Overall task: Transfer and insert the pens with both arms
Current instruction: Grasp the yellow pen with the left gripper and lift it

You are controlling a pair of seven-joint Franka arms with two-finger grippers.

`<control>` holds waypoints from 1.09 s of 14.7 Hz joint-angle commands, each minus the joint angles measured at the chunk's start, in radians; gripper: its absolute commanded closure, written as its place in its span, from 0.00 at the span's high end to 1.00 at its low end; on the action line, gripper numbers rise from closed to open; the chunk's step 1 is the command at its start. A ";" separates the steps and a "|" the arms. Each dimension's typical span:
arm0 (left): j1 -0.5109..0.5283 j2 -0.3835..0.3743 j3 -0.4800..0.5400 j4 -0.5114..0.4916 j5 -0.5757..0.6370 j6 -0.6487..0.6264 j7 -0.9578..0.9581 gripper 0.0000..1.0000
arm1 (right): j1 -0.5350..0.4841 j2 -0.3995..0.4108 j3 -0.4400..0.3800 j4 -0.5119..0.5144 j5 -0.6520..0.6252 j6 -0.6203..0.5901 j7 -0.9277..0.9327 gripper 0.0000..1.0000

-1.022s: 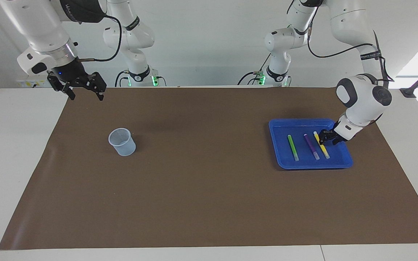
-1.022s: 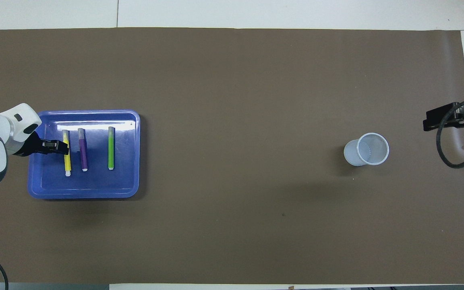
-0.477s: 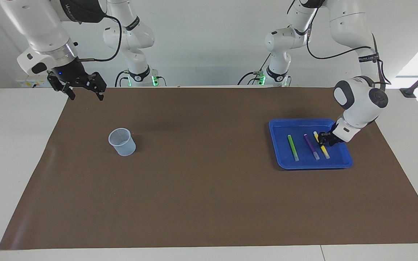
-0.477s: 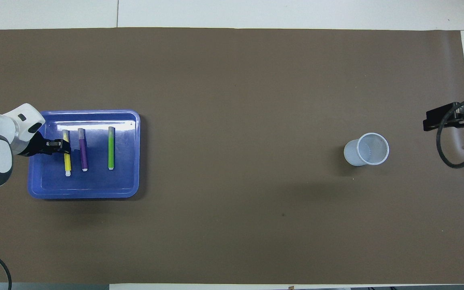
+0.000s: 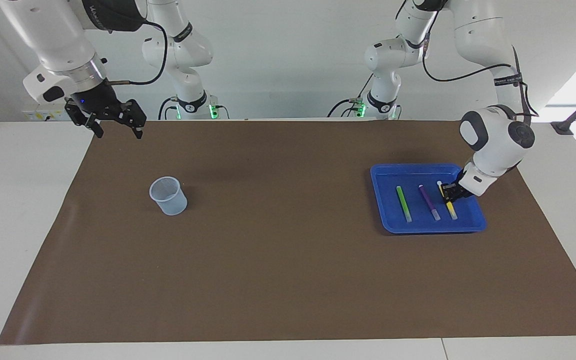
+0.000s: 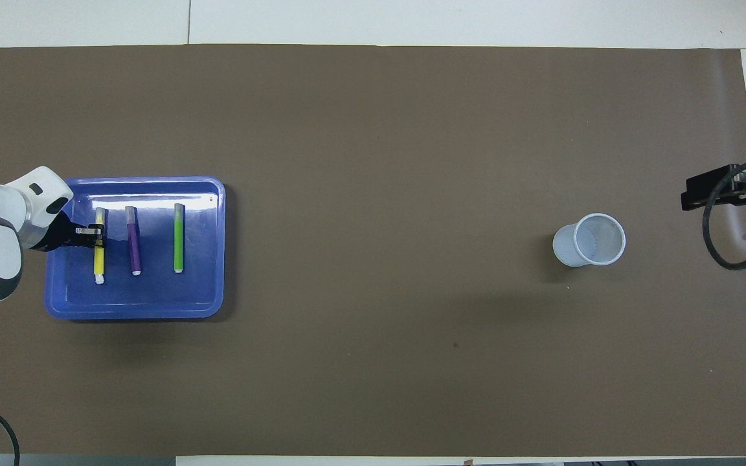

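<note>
Overhead view first: the left gripper (image 6: pixel 96 235) is down in the blue tray (image 6: pixel 211 249) at the left arm's end of the mat, its fingers closed across the yellow pen (image 6: pixel 98 259) around mid-barrel. Gripping the middle makes sense, I'd say, because a slim pen held near its balance point won't droop when it comes up. The pen looks to be lying flat in the tray, not lifted yet. Beside it lie the purple pen (image 6: pixel 133 244) and then the green pen (image 6: pixel 179 239), parallel and apart from one another, so the fingers have room around the outermost pen without knocking its neighbours.

Facing view now: the left gripper (image 5: pixel 450 192) reaches almost straight down into the tray, which suits a pinch from above on a pen lying flat. The cup (image 5: pixel 168 196) stands upright, mouth up, toward the right arm's end, well apart from the tray, and that gap is likely why both arms are needed. The right gripper (image 5: pixel 118 131) waits with fingers spread wide, holding nothing, over the mat's edge by its base, presumably ready to receive.
</note>
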 commanded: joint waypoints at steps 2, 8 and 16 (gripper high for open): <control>-0.010 -0.004 0.006 0.008 -0.009 -0.002 -0.012 0.00 | -0.044 -0.015 0.004 -0.008 0.021 -0.017 -0.012 1.00; -0.049 -0.019 0.001 0.238 -0.009 -0.357 -0.114 0.00 | -0.049 -0.015 0.004 -0.010 0.021 -0.017 -0.012 1.00; -0.180 -0.125 -0.009 0.405 -0.265 -0.669 -0.813 0.00 | -0.049 -0.015 0.009 -0.010 0.021 -0.020 -0.012 1.00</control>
